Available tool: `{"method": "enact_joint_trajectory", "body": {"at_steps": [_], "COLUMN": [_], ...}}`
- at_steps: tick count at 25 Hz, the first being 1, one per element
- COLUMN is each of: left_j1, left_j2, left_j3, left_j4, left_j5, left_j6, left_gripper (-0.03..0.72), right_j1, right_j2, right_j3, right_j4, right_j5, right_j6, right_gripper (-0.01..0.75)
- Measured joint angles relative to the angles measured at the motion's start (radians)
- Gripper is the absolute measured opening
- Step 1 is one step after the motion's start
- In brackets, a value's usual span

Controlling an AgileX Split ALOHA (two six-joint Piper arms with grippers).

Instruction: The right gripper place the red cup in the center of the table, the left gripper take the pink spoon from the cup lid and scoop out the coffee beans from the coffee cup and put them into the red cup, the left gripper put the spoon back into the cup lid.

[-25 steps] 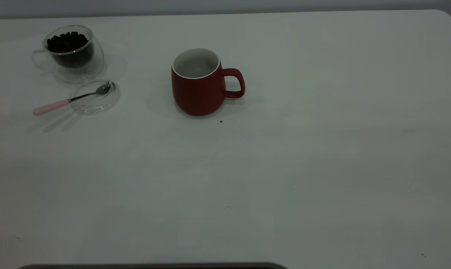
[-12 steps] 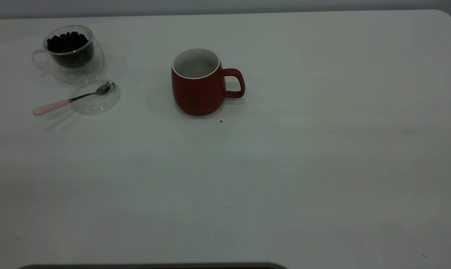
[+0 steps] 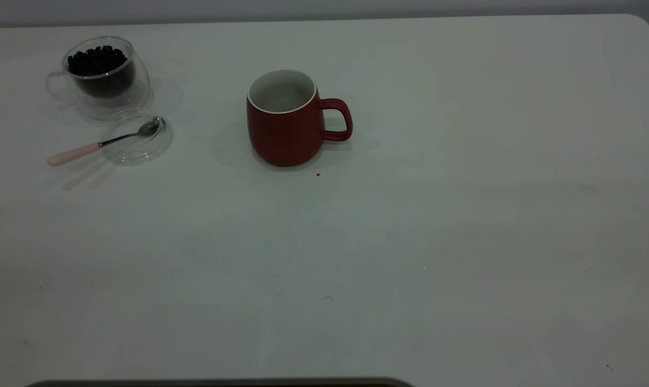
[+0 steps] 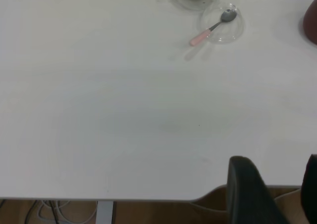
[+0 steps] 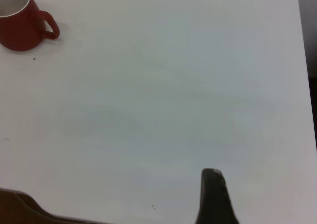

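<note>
The red cup (image 3: 284, 126) stands upright near the middle of the table (image 3: 437, 242), handle to the right; it also shows in the right wrist view (image 5: 17, 23). At the far left the coffee cup (image 3: 103, 80) holds the coffee beans (image 3: 97, 59). In front of it the cup lid (image 3: 137, 142) holds the bowl of the pink spoon (image 3: 88, 149), whose handle sticks out to the left. Neither gripper shows in the exterior view. My left gripper (image 4: 280, 184) is open and empty over the table's near edge, far from the spoon (image 4: 210, 29). My right gripper (image 5: 213, 196) hangs over bare table, far from the red cup.
A tiny dark speck (image 3: 318, 174) lies just in front of the red cup. A dark strip (image 3: 222, 382) runs along the near table edge. The table's rounded far right corner (image 3: 644, 21) shows in the exterior view.
</note>
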Motion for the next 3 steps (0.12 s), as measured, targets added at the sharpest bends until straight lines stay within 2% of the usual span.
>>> {"method": "enact_joint_trajectory", "body": {"at_steps": [3], "left_j1": [0.0], "left_j2": [0.0], "left_j3": [0.0], "left_j4": [0.0], "left_j5": [0.0], "left_j6": [0.0], "left_gripper": [0.33], "right_j1": [0.0], "right_j2": [0.0], "right_j3": [0.0], "right_j4": [0.0], "right_j5": [0.0], "right_j6": [0.0], "right_gripper": [0.534]}}
